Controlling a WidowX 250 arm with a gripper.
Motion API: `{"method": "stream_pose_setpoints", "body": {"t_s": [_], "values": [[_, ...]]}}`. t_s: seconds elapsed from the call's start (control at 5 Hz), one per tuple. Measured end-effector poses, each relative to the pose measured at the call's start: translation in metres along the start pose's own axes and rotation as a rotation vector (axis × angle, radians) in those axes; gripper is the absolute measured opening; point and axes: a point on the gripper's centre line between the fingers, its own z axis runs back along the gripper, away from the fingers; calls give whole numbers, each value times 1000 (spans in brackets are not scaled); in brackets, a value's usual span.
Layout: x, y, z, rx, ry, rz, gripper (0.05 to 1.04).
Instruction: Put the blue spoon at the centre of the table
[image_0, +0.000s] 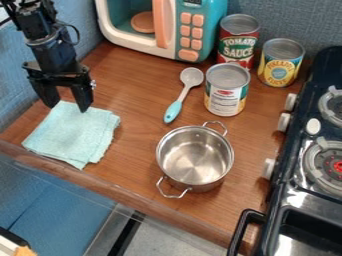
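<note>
Near the middle of the brown wooden table (137, 102), a little toward its back, a spoon with a light-blue handle and a speckled grey bowl (181, 95) is seen lying flat. It is placed between a silver metal pot with two loop handles (195, 156) and a turquoise-and-white toy microwave (185, 31), with a cylindrical can with a pale label (227, 90) just beside it.

By judgement, the task can be taken as nearly satisfied if a loose reading of "centre" is allowed; if a stricter one is meant, the spoon is left to be grasped and shifted slightly toward the front left of the view. Whether it has been handled at all cannot be told.

The spoon's bowl is pointed toward the upper right, and its handle end toward the lower left. Its long axis is run steeply between the two, more up-and-down than across the view.

Nothing is held by the black two-finger gripper (67, 108), whose fingers are spread wide above a folded pale-turquoise cloth (73, 134), well apart from the spoon.
</note>
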Motion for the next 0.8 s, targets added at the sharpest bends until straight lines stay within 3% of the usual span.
{"method": "stream_pose_setpoints", "body": {"t_s": [0.2, 0.4, 0.8], "values": [[-3, -1, -9, -13, 24, 1, 999], [2, -31, -16, -37, 24, -93, 999], [25, -96, -11, -56, -39, -285, 999]]}}
